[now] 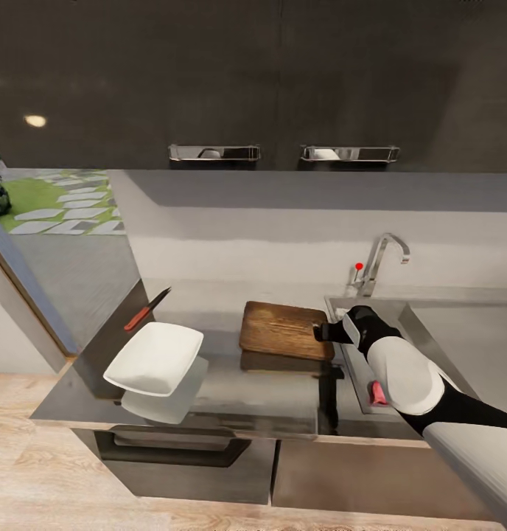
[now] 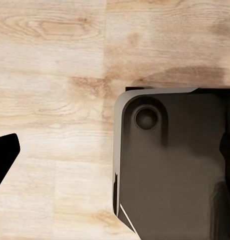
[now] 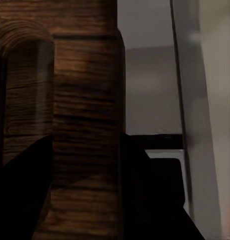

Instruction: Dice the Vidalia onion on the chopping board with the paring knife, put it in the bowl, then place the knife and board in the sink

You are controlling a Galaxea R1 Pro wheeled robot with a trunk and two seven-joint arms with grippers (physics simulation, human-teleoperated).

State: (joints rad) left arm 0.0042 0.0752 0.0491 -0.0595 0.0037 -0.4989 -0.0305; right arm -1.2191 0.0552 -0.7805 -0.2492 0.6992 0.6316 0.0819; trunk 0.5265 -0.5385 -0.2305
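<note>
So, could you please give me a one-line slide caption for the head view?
Right gripper at the chopping board's sink-side end, bowl and knife off to the left.

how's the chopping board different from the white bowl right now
The chopping board is dark brown wood and flat; the bowl is white, square, with flaring sides. The board lies beside the sink with the right gripper at its sink-side end; the bowl sits free near the countertop's other end. The bowl looks tilted, the board nearly level. Both are over the countertop.
</note>
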